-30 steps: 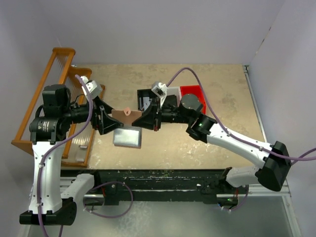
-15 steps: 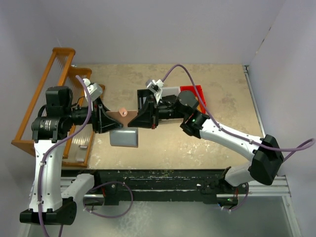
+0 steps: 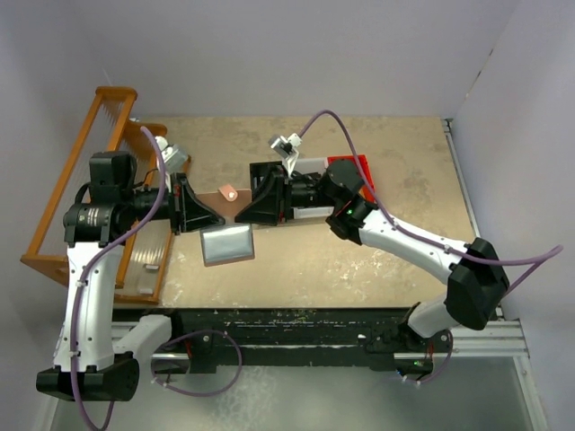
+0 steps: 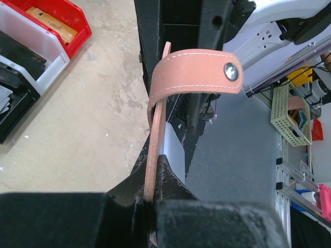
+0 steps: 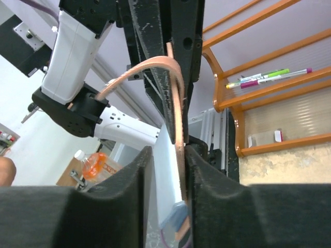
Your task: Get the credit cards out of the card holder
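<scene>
The salmon-pink card holder hangs in the air between my two grippers. Its strap with a snap curls over the top. My left gripper is shut on one pink flap, seen edge-on. The right gripper faces it, and its jaws stand apart. The pink flap lies against the right-hand finger, with a gap to the other. A pale blue-grey inner panel hangs open below. No credit cards show in the holder. A tan-orange flat card-like piece lies in the red bin.
Black, white and red bins stand in a row behind the right gripper. A wooden rack fills the left edge of the table, with pens on its shelf.
The left gripper has closed on the holder's flap. The right gripper's jaws have come apart. Both grippers and the holder shifted slightly, and the hanging panel swung.
</scene>
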`<state>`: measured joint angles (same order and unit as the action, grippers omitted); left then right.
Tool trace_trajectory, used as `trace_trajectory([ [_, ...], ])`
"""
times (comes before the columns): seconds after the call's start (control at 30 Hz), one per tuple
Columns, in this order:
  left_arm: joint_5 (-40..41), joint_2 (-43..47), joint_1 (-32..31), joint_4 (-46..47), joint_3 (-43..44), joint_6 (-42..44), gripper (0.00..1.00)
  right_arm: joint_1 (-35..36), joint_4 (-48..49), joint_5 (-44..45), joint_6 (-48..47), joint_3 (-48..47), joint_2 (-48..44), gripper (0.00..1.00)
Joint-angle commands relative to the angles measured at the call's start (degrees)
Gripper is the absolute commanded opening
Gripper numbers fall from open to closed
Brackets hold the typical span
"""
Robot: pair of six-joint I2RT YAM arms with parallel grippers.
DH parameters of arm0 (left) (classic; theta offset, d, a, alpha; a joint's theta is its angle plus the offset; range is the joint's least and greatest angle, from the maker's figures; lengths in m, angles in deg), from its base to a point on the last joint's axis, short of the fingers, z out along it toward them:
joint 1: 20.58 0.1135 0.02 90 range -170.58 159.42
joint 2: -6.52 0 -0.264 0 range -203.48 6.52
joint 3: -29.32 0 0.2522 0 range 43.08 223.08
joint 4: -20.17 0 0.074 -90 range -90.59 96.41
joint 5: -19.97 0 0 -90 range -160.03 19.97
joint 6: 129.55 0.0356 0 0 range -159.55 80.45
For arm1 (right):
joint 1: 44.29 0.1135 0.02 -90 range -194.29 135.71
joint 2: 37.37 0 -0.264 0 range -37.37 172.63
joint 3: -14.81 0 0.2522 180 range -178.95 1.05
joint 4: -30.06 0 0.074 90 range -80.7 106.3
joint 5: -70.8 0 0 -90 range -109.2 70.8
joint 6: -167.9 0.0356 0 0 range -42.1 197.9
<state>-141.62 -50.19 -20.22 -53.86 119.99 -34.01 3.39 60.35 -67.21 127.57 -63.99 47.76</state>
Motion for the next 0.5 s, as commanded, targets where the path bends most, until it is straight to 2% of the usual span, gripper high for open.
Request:
trace_trajectory([
  [0.0,-2.49,-1.14,0.26,4.22,0.68,-4.40,0.00,-0.29,3.81,-0.41,0.45,-0.40,-3.51,0.41],
  [0.1,-3.74,-1.24,0.26,8.25,0.58,-9.43,0.00,-0.31,4.40,-0.62,0.72,2.20,-4.45,0.55],
  [0.23,-4.98,-1.33,0.25,14.41,0.09,-16.04,0.00,-0.31,9.00,-0.84,3.54,5.41,-4.68,0.62],
  [0.47,-5.62,-2.97,0.24,18.85,-0.07,-23.59,0.00,-0.31,13.93,2.70,4.75,11.44,-6.63,0.75],
])
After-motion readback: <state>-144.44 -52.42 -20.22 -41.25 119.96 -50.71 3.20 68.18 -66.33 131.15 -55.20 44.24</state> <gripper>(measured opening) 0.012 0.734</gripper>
